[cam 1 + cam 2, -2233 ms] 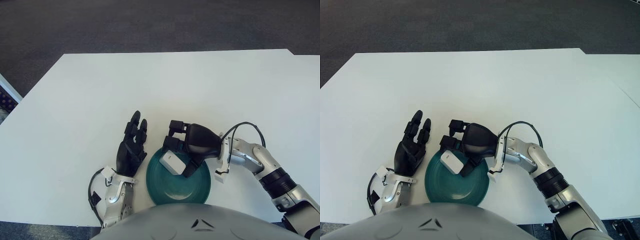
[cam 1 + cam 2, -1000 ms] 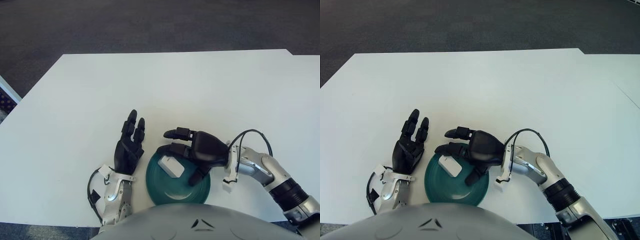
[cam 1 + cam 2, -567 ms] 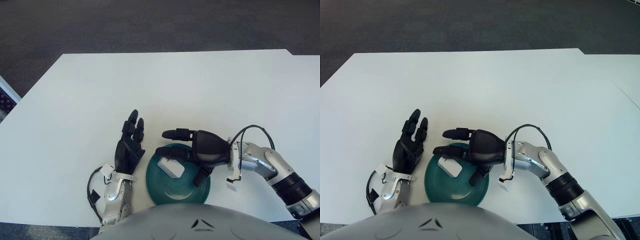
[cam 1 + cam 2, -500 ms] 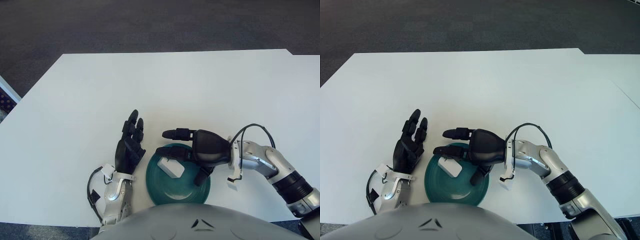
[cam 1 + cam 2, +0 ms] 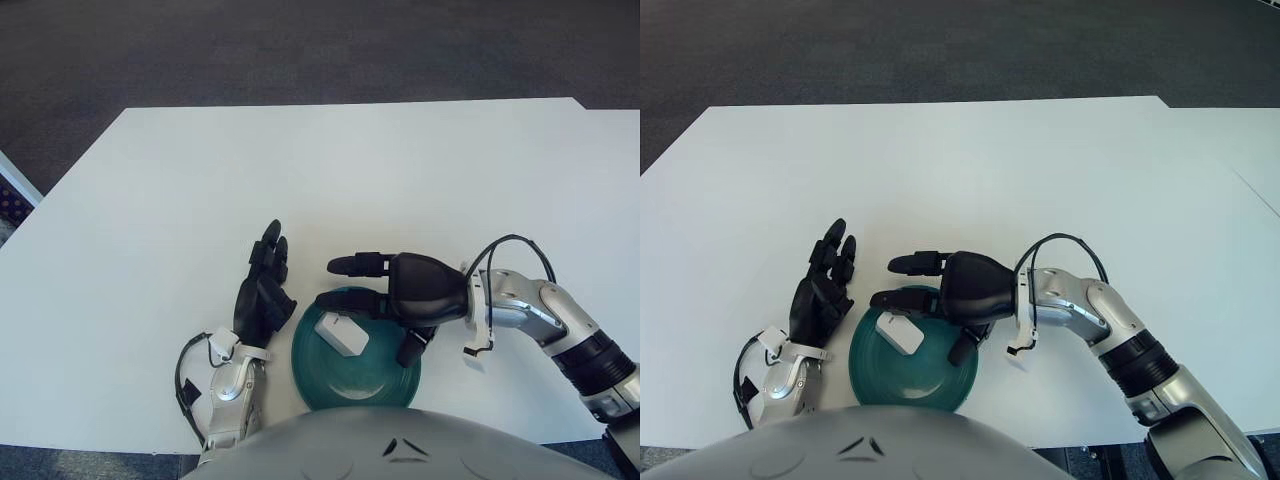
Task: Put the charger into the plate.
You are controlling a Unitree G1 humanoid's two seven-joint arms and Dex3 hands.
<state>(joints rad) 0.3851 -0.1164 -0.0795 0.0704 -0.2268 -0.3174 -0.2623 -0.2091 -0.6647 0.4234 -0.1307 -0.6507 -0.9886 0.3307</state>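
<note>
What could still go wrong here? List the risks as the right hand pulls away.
1. The right hand hangs open over the green plate, one finger close by the white charger; pulling back low could drag or flip the charger out.
2. The charger lies toward the plate's left side rather than its middle, so a small nudge might tip it over the rim.
3. The left hand shows just left of the plate; moving it could bump the plate.

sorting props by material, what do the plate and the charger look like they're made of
Plate: dark teal with a soft sheen on its inner surface, so probably glazed ceramic or glossy plastic; the look leaves that open. Charger, lying in the plate under the right hand's spread fingers: a white, matte, blocky shell with rounded edges, most likely moulded plastic.
</note>
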